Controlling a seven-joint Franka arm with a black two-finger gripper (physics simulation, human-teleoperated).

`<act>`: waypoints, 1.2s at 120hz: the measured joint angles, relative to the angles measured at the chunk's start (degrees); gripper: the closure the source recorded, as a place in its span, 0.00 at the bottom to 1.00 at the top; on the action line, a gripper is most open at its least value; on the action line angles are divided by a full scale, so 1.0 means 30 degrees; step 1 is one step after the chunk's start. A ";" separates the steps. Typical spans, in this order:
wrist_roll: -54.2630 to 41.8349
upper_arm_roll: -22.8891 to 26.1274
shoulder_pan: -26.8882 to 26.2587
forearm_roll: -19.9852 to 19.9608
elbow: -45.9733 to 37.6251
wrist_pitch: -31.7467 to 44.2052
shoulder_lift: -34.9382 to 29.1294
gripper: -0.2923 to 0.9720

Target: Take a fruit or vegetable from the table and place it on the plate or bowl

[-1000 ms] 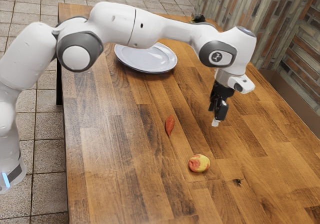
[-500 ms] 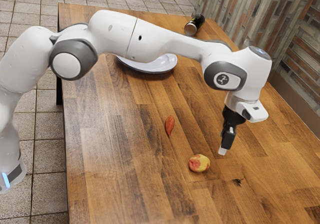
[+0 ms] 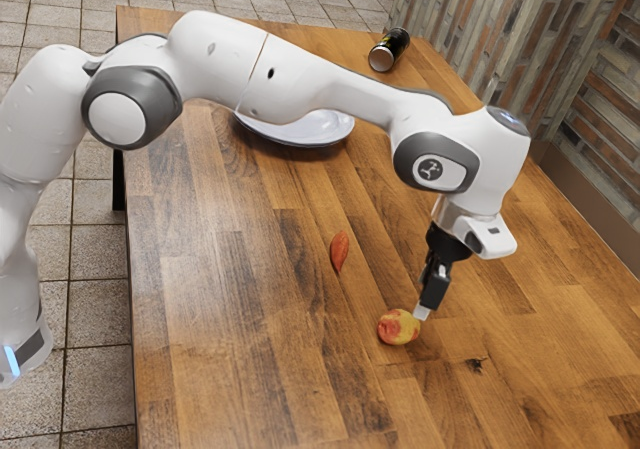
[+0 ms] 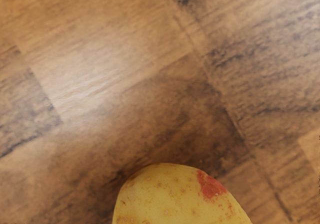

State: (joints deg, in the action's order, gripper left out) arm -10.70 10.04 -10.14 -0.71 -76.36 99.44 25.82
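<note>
Exterior view | gripper [image 3: 424,309] points straight down, tip at yellow-red fruit [image 3: 398,327], judged not yet aligned for top grasp | opening: cannot tell, seen edge-on | fruit lies on table [image 3: 230,269], just left of fingertips, well apart from plate [image 3: 320,127] | 1 fruit targeted
</note>
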 joint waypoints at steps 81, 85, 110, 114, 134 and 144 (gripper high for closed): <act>1.0329 -0.0822 -0.0014 -0.2312 0.0023 0.0075 0.0630 0.23; 1.0677 -0.0785 -0.0028 -0.2212 0.0020 0.0006 0.0620 0.23; 1.2471 -0.0737 -0.0296 -0.1926 -0.0342 -0.0593 0.0577 0.23; 1.2707 -0.0739 -0.0305 -0.1913 -0.0439 -0.0655 0.0563 0.23; 1.3705 -0.0749 -0.0308 -0.1883 -0.0703 -0.0849 0.0547 0.23; 1.4109 -0.0744 -0.0309 -0.1878 -0.0713 -0.0873 0.0565 0.23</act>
State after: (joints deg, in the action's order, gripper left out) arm 31.63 7.81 -11.07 -6.34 -78.50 96.82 27.51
